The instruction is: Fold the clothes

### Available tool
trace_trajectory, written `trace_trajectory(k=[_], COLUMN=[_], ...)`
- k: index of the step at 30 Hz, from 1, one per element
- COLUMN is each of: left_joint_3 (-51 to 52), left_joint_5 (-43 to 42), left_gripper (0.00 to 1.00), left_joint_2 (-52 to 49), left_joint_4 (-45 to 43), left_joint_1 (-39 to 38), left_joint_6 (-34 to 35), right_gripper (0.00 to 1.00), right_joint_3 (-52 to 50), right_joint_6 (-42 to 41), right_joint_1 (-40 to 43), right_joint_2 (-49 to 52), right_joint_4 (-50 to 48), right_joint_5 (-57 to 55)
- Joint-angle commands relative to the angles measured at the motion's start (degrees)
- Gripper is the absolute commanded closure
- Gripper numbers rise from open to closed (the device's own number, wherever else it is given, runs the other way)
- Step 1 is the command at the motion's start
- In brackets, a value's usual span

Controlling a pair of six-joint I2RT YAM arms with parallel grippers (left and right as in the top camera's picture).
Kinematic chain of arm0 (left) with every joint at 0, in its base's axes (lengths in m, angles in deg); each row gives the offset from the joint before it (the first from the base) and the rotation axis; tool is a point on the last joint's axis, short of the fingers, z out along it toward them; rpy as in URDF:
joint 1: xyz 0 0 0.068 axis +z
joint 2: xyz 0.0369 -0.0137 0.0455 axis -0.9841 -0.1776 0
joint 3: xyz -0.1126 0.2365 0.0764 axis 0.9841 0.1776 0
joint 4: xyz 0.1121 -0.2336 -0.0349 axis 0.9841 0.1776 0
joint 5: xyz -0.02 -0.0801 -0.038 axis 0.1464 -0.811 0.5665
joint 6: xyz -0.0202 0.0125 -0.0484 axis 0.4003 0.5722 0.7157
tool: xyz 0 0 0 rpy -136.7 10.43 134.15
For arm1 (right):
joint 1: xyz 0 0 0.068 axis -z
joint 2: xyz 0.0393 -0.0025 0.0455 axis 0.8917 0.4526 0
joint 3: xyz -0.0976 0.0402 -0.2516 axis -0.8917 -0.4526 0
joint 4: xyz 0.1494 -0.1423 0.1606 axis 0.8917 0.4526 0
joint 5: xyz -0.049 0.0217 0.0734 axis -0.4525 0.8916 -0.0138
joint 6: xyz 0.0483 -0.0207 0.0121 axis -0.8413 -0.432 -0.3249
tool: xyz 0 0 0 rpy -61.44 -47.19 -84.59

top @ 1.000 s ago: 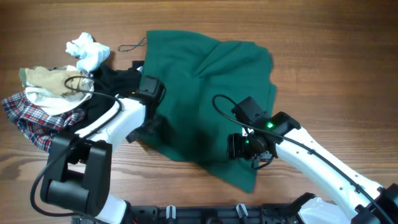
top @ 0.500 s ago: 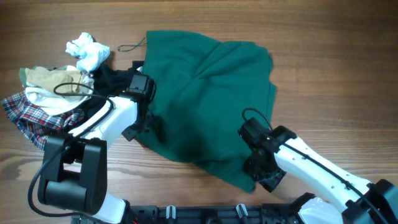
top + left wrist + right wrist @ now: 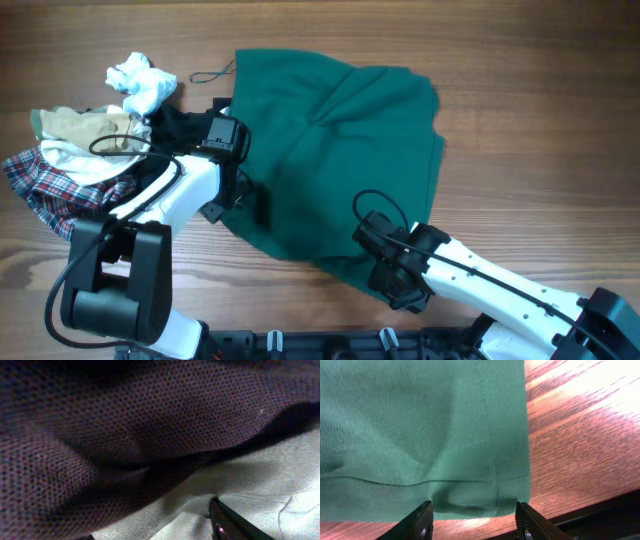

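The large dark green garment [image 3: 330, 150] lies spread over the middle of the table, with creases at its top right. My left gripper [image 3: 228, 195] is at its left edge, beside a black garment [image 3: 185, 125]. In the left wrist view black mesh cloth [image 3: 125, 425] fills the top; pale green cloth lies between the spread fingers [image 3: 230, 522]. My right gripper [image 3: 385, 280] is at the green garment's front corner. Its open jaws [image 3: 475, 517] straddle the hemmed corner [image 3: 485, 500], which lies flat on the wood.
A heap of other clothes sits at the left: white [image 3: 140, 82], beige [image 3: 80, 125] and red-blue plaid [image 3: 50, 185]. A thin black cord [image 3: 210, 73] lies near the green garment's top left corner. The table's front edge [image 3: 600, 510] runs just past the right gripper.
The right arm moved from the middle right of the green garment down to its front corner, and its jaws narrowed. The left gripper turned slightly in place at the garment's edge.
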State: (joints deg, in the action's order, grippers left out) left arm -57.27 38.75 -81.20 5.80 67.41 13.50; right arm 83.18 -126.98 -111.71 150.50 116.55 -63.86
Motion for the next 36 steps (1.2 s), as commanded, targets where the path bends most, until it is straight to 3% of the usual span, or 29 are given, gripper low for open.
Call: trace_trajectory(k=[1, 4, 10, 13, 14, 15, 16, 17, 19, 23, 25, 29, 33, 36], left_joint_3=[0.5, 0.5, 0.5, 0.5, 0.5, 0.5, 0.5, 0.5, 0.5, 0.5, 0.5, -2.8, -7.6, -8.4], left_joint_5=[-0.9, -0.9, -0.9, -0.9, -0.9, -0.9, -0.9, -0.9, -0.9, -1.1, -2.2, -5.4, -5.1, -5.1], left_gripper=[0.34, 0.34, 0.34, 0.35, 0.35, 0.37, 0.47, 0.64, 0.96, 0.96, 0.96, 0.96, 0.96, 0.96], left_joint_2=[-0.6, -0.6, -0.6, -0.6, -0.6, -0.6, -0.6, -0.6, -0.6, -0.6, -0.5, 0.7, 7.4, 14.5], left_joint_4=[-0.2, -0.2, -0.2, -0.2, -0.2, -0.2, -0.2, 0.1, 0.3, 0.5, 0.0, 1.6, 5.1, 5.2], left_joint_1=[0.3, 0.3, 0.3, 0.3, 0.3, 0.3, 0.3, 0.3, 0.3, 0.3, 0.3, 0.3, 0.3, 0.3], left_joint_6=[0.7, 0.7, 0.7, 0.7, 0.7, 0.7, 0.7, 0.7, 0.5, 0.0, -3.5, -13.8, -18.1, -19.3], right_gripper=[0.49, 0.51, 0.48, 0.57, 0.72, 0.77, 0.85, 0.93, 0.96, 0.96, 0.96, 0.96, 0.96, 0.96], right_joint_3=[-0.7, -0.7, -2.7, -4.9, -5.1, -5.1, -5.1, -5.1, -5.1, -3.7, -1.0, 9.0, 21.3, 24.6], right_joint_6=[-3.0, -7.1, -7.0, -5.5, -4.9, -3.3, -0.5, 2.1, 5.3, 7.6, 12.5, 26.1, 36.5, 41.1], right_joint_1=[-0.4, -0.4, -0.5, -0.5, -0.5, -0.5, -0.5, -0.5, -0.5, 2.0, 5.0, 16.0, 29.4, 37.6], right_joint_2=[1.7, 4.2, 4.6, 4.6, 4.6, 4.6, 4.6, 4.6, 4.6, 3.7, 2.0, -3.8, -8.1, -10.9], right_joint_4=[0.1, 0.3, -2.5, -6.1, -6.1, -6.8, -8.3, -9.3, -10.0, -9.9, -8.2, -2.5, 8.1, 11.7], right_joint_5=[-3.8, -4.4, -2.2, -0.7, -0.8, -0.7, -0.8, -0.8, -0.8, -2.2, -2.1, -2.1, -2.3, -2.2])
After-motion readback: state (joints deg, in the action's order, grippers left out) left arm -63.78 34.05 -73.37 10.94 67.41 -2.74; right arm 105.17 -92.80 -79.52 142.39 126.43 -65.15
